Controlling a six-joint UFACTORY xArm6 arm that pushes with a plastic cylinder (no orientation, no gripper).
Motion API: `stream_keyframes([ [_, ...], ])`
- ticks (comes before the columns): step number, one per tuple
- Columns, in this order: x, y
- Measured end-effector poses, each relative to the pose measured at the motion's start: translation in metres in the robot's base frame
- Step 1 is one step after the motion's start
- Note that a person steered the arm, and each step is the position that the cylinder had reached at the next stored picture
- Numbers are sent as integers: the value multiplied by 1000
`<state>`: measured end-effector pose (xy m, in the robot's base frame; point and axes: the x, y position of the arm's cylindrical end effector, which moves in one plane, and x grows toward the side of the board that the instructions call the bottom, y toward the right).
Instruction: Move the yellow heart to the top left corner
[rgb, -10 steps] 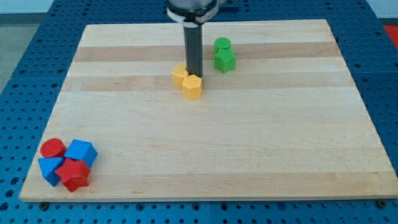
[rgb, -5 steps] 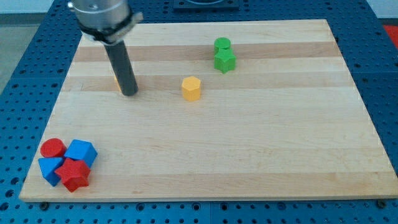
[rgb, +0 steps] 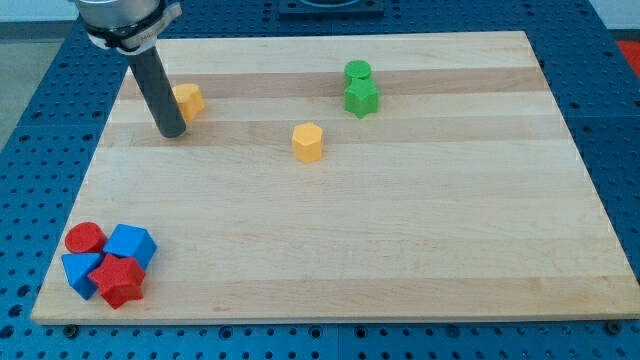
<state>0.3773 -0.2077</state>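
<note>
- My tip (rgb: 172, 133) sits on the surface (rgb: 400, 230) in the upper left part, w/ the dark rod rising from it and leaning slightly toward the view's top left.
- No hand on this arm, just the rod, so no open/closed state to give.
- Yellow heart (rgb: 187, 99) lies just to the view's right of the rod and a bit above the tip; partly hidden behind the rod, can't tell if touching.
- Heart is in the upper left area of the surface, near the left edge but short of the very corner.
- Yellow hexagon block (rgb: 308, 141) sits alone near the centre-top, well apart from tip & heart.
- Two green blocks up top, right of centre: green cylinder (rgb: 357, 72) w/ green star-like block (rgb: 361, 97) just below it, touching or nearly.
- Bottom left corner cluster, packed together: red cylinder (rgb: 85, 238), blue cube (rgb: 131, 244), blue block (rgb: 78, 271) (shape unclear), red star-like block (rgb: 120, 281).
</note>
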Motion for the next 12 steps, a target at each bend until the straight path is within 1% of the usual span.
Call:
stream_keyframes([
  [2,-26,-5],
  [5,-75,-43],
  [6,-95,-47],
  [7,-100,-41],
  [8,-97,-22],
  [9,-97,19],
  [10,-83,50],
  [11,-47,42],
  [12,-32,14],
])
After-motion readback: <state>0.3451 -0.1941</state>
